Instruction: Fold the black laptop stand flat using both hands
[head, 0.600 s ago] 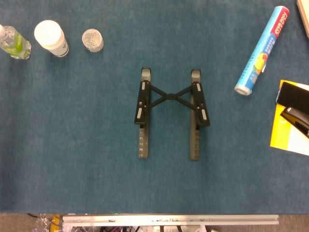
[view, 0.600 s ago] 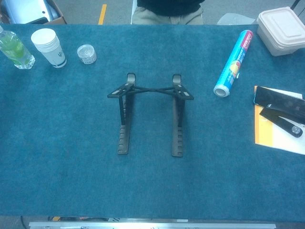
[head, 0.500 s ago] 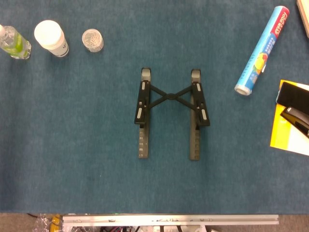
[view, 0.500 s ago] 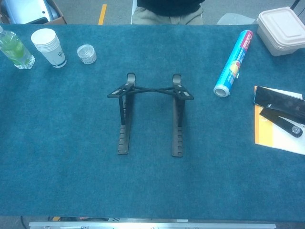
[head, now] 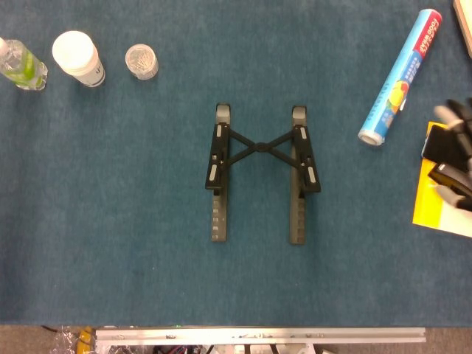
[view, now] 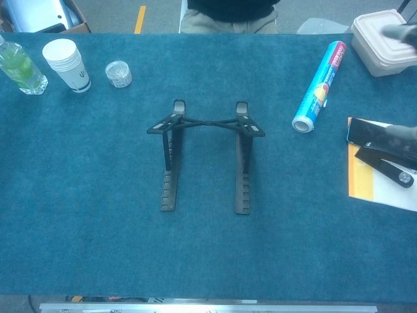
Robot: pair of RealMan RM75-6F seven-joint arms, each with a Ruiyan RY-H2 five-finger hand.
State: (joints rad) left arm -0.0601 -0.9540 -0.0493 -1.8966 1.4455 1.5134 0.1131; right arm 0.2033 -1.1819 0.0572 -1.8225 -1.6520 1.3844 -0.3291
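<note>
The black laptop stand (head: pixel 258 171) sits unfolded in the middle of the blue table cloth, its two notched base rails pointing toward me. Its upper arms are raised and joined by an X-shaped brace, which the chest view shows lifted at the far end of the laptop stand (view: pixel 206 150). My right hand (head: pixel 457 144) shows blurred at the right edge of the head view, fingers apart, holding nothing, well to the right of the stand. In the chest view, blurred parts of the right hand (view: pixel 399 31) show at the right edge. My left hand is in neither view.
A blue roll of wrap (head: pixel 400 75) lies right of the stand. A phone (view: pixel 378 135) and a black tool (view: pixel 388 169) rest on yellow paper (view: pixel 371 186); a white box (view: pixel 381 49) stands behind. Far left: a bottle (head: pixel 21 65), paper cups (head: pixel 77 57), a small jar (head: pixel 141 61).
My right hand has come into view at the right edge, over the phone and yellow paper. The stand has not moved.
</note>
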